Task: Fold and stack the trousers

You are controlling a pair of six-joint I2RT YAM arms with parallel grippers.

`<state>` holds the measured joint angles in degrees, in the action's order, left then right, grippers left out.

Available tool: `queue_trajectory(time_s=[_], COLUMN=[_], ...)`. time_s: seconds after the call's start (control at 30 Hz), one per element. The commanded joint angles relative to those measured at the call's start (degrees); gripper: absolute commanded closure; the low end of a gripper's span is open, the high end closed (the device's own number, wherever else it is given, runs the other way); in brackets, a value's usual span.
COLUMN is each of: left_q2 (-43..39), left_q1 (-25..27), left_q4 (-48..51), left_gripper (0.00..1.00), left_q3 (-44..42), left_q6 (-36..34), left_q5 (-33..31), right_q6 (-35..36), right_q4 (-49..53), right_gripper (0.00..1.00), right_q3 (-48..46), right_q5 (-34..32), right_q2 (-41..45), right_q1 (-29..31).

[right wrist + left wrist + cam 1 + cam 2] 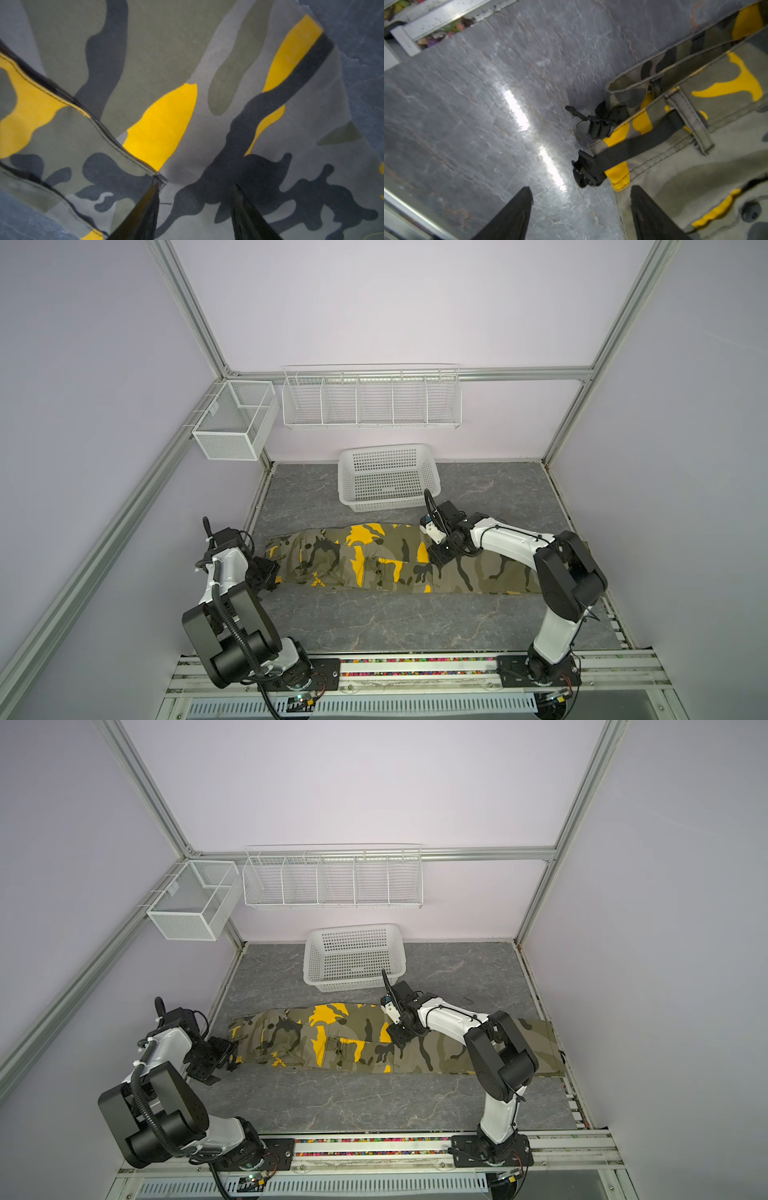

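The camouflage trousers point(374, 560) point(332, 1040) lie stretched out flat across the grey table, waist at the left and leg ends at the right. My left gripper point(272, 572) point(226, 1056) point(581, 188) is open at the waist end, with one finger over the cloth edge point(695, 145) and the other over bare table. A black strap buckle point(587, 172) lies just ahead of it. My right gripper point(440, 553) point(399, 1036) point(196, 185) is open, low over the middle of the trousers point(166, 62) beside a pocket seam, with only flat cloth between its fingers.
A white lattice basket point(388, 477) point(353, 957) stands behind the trousers at the back of the table. A wire rack point(372, 400) and a mesh box point(235, 418) hang on the walls. A metal rail point(415, 668) runs along the front edge.
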<state>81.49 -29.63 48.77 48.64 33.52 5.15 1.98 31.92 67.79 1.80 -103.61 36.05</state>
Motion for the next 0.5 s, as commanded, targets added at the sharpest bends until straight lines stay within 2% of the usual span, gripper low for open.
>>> queue_trajectory(time_s=[0.0,0.23,0.37,0.47], left_q2=[1.3,4.2,3.7,1.4], left_q1=[-0.2,-0.3,-0.3,-0.3], left_q4=[-5.1,-10.0,-10.1,-7.7], left_gripper=[0.31,0.51,0.78,0.86], left_q3=[-2.3,-5.1,-4.5,-2.4], left_q6=[2.7,3.2,3.6,2.5], left_q5=[3.1,4.2,4.6,2.3], right_q6=[-1.5,-1.6,-0.9,-0.7], right_q4=[1.9,4.7,6.6,7.3], right_gripper=[0.43,0.42,0.42,0.42], right_q3=[1.7,4.5,6.5,7.2], right_q5=[1.9,0.6,0.2,0.0], right_q2=[1.4,1.5,0.8,0.3], right_q1=[1.0,2.3,2.9,3.0])
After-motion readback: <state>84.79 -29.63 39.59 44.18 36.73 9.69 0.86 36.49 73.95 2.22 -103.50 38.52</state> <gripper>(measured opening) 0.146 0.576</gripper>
